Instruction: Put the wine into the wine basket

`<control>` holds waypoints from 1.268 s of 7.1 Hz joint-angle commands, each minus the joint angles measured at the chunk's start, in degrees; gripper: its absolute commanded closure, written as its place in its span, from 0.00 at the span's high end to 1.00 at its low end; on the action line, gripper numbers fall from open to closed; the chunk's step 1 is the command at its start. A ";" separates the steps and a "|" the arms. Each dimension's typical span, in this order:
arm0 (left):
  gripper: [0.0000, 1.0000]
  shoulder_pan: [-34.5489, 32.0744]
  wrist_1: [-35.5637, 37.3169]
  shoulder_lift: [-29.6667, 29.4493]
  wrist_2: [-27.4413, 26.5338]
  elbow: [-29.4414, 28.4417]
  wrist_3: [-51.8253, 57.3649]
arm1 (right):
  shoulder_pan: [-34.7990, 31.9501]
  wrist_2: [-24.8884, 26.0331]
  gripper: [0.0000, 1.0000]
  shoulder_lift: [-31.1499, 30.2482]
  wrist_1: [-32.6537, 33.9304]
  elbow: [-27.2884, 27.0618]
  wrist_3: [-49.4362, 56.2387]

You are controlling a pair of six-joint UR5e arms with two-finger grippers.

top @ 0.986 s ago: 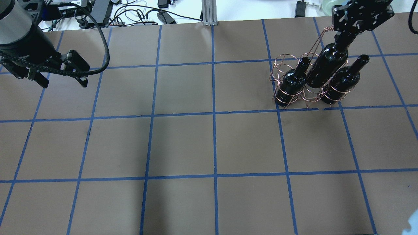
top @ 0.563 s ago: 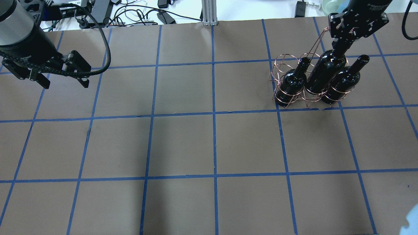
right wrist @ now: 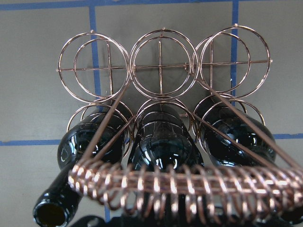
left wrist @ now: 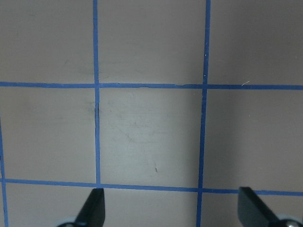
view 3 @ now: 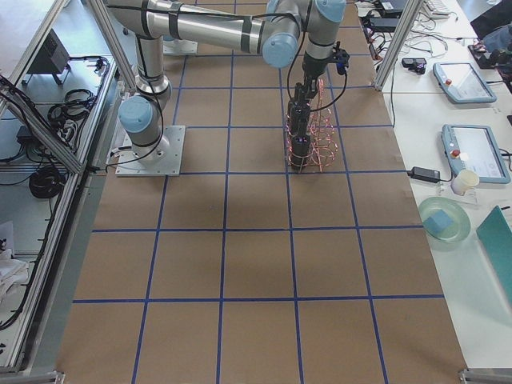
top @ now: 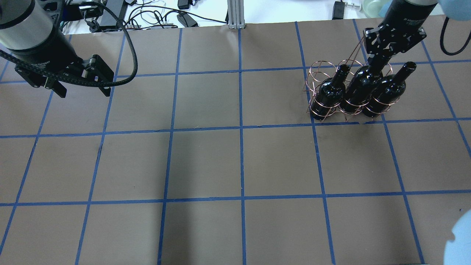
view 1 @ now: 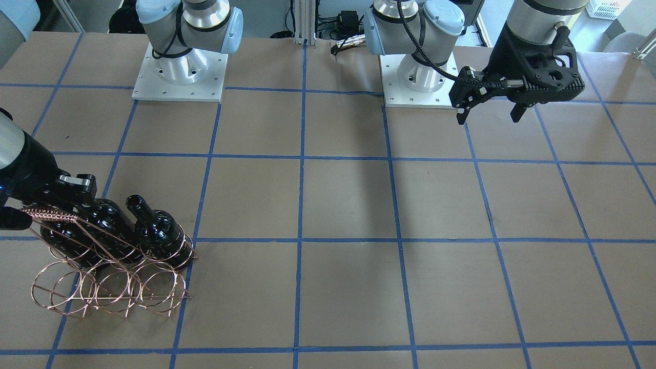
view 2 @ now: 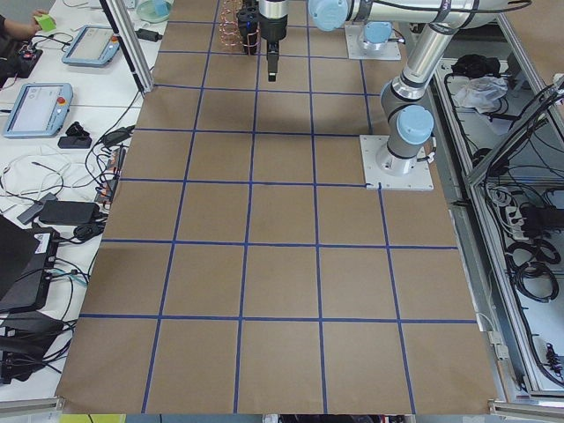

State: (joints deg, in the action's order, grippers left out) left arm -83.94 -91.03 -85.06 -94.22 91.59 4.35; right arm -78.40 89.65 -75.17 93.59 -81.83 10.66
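Overhead exterior view: the glossy black-glass wine bottle (top: 362,90) stands in the middle hoop of the copper-coloured thin-wire wine basket (right wrist: 189,187), in the row nearer the robot, between two like bottles. Right gripper (top: 379,59) jaws are clenched on its slim neck. Left gripper (top: 84,92) jaws are released and empty. Expect heavy, rigid, slippery, breakable glass. Grip the neck below the lip. Bottles carry no label; white lettering on the wrists is illegible.

wine (top: 362,87) neck hidden, probably inside right end effector (top: 376,62)
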 commanded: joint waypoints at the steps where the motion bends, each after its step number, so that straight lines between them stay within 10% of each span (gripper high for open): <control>1: 1.00 -0.09 0.15 0.06 -0.17 -0.09 1.00 | 0.00 0.00 0.00 1.08 3.25 -2.36 0.15; 3: 1.00 -0.09 0.24 0.06 -0.09 0.00 0.92 | 0.00 0.35 0.99 1.34 2.48 -2.46 2.78; 9: 1.00 -0.09 0.15 0.15 -0.09 0.08 1.02 | -12.18 0.27 1.00 -18.07 -11.93 -1.04 -7.63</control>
State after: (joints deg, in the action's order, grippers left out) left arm -84.06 -90.88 -84.93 -94.30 91.66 5.35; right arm -86.03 90.04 -91.15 83.15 -82.37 7.32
